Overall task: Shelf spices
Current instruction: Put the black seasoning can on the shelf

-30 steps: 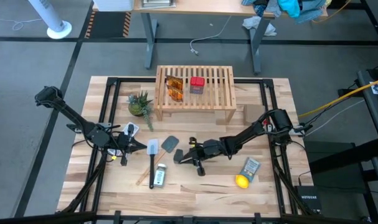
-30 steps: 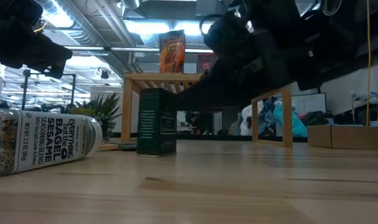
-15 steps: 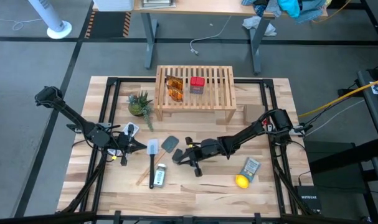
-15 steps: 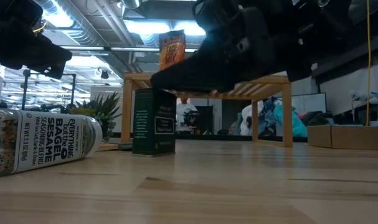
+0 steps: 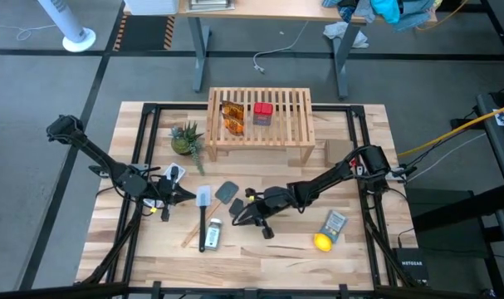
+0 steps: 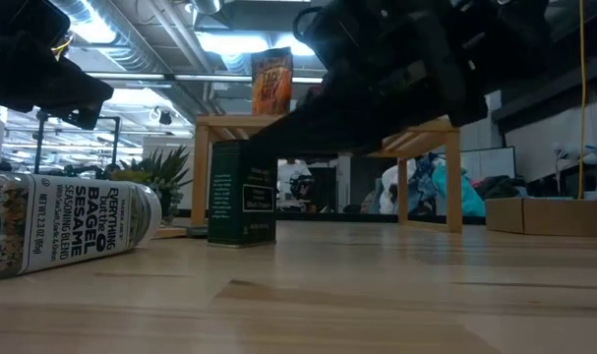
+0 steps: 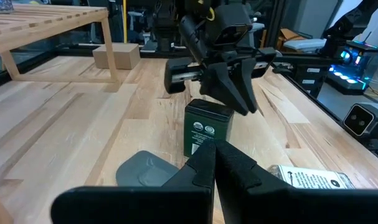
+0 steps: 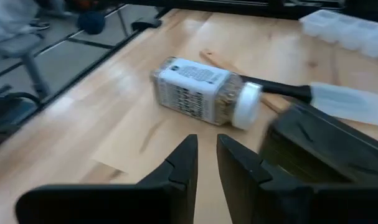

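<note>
Right gripper above black box, jaws slightly parted, empty. Left gripper closed, idle near bottle.

Both arms are matte black with jointed, boxy links. The left gripper ends in tapered black fingers (a black cable loops over the other arm's wrist).

Plant on table beside the rack's left end; cardboard box at its right. Lemon touching grey-blue packet, front right. Black-handled spatula & grey wooden-handled one mid-table
</note>
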Tool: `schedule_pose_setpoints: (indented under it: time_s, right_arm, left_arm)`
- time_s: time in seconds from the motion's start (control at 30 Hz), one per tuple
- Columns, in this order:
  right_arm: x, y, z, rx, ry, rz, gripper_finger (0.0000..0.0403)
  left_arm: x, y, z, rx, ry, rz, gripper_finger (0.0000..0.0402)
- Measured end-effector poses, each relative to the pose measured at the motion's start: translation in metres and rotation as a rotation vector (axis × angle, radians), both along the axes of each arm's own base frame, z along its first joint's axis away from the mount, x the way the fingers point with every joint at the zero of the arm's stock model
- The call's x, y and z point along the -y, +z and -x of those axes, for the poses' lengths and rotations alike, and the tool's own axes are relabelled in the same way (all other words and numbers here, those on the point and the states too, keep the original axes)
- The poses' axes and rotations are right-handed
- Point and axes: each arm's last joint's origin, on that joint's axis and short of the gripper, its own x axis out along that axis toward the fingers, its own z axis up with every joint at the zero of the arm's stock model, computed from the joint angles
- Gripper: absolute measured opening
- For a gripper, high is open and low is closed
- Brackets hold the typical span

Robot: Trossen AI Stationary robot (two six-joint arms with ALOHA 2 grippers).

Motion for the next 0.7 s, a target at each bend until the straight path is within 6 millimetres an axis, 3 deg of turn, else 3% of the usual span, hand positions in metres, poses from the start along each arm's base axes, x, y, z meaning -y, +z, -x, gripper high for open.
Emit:
schedule_pose_setpoints:
  time_s: [0.33,0.7]
  right_arm:
    - [-0.007,0.018,-0.022,-0.242,0.046,0.011,0.0065]
    - [-0.01,0.028,-0.027,-0.263,0.091,-0.007,0.0065]
  left_arm:
    - [0.0,0.0,0.0,0.0,0.0,0.001,0.0]
    - [0.0,0.0,0.0,0.002,-0.005,-0.04,0.0]
